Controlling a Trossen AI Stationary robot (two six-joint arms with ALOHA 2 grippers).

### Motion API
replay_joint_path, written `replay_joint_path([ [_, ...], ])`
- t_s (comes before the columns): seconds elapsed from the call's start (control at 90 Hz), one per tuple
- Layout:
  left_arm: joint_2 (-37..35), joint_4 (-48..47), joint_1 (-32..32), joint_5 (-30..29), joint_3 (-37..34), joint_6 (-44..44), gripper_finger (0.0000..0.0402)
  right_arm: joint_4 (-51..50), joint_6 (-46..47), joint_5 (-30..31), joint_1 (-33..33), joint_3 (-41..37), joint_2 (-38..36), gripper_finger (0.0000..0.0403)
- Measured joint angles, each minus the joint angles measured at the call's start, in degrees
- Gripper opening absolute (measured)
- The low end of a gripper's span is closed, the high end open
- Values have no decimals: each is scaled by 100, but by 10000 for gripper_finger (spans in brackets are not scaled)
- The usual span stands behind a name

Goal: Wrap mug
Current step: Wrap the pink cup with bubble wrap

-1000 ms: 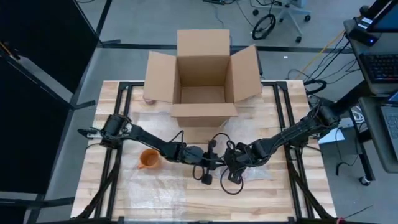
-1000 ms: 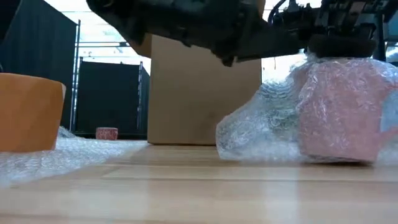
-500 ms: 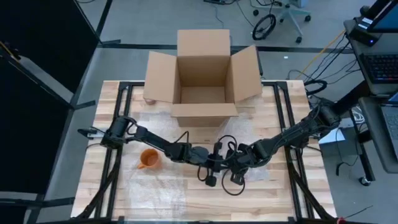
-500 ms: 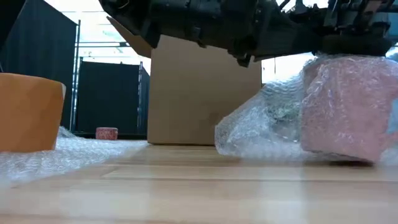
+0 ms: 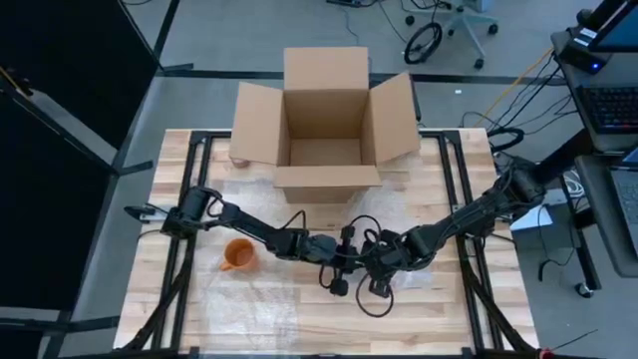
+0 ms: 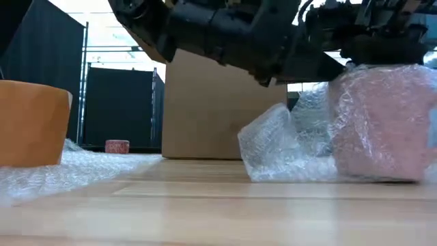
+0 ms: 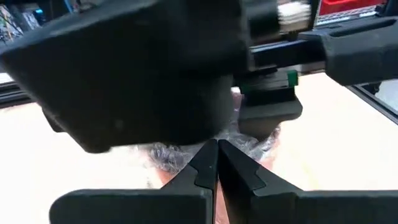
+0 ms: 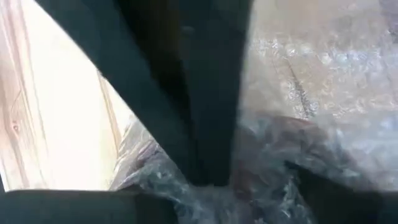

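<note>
1. The pink mug wrapped in clear bubble wrap (image 6: 379, 126) stands upright on the light wooden slatted table (image 5: 449, 319), at about 5 o'clock from the table centre in the high view, under both grippers.
2. A loose tail of the wrap (image 6: 283, 150) trails onto the table beside the mug (low view).
3. The left gripper (image 5: 344, 261) reaches in from 9 o'clock and sits just beside the wrapped mug. Its own wrist view shows both fingers (image 7: 202, 168) pressed together tip to tip, with bubble wrap just beyond the tips; whether any wrap is pinched between them cannot be told.
4. The right gripper (image 5: 384, 264) reaches in from 3 o'clock and rests directly over the wrapped mug. Its finger state cannot be told: dark parts block the wrist view.
5. The open brown cardboard box (image 5: 324, 125) stands at 12 o'clock, flaps spread, well apart from the mug.
6. The orange plastic cup (image 5: 239, 255) stands at 9 o'clock, near the left arm, on a flat sheet of bubble wrap (image 5: 244, 304).
</note>
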Motion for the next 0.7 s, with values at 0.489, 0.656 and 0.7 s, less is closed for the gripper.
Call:
replay_joint_path([
  [0.489, 544, 677, 15, 493, 87, -299, 0, -136, -59, -79, 8, 71, 1, 130],
  [0.656, 551, 617, 22, 490, 79, -298, 0, -742, -83, -104, 4, 487, 13, 130],
  [0.7, 556, 619, 22, 491, 78, -299, 0, -938, -89, -100, 2, 623, 13, 130],
])
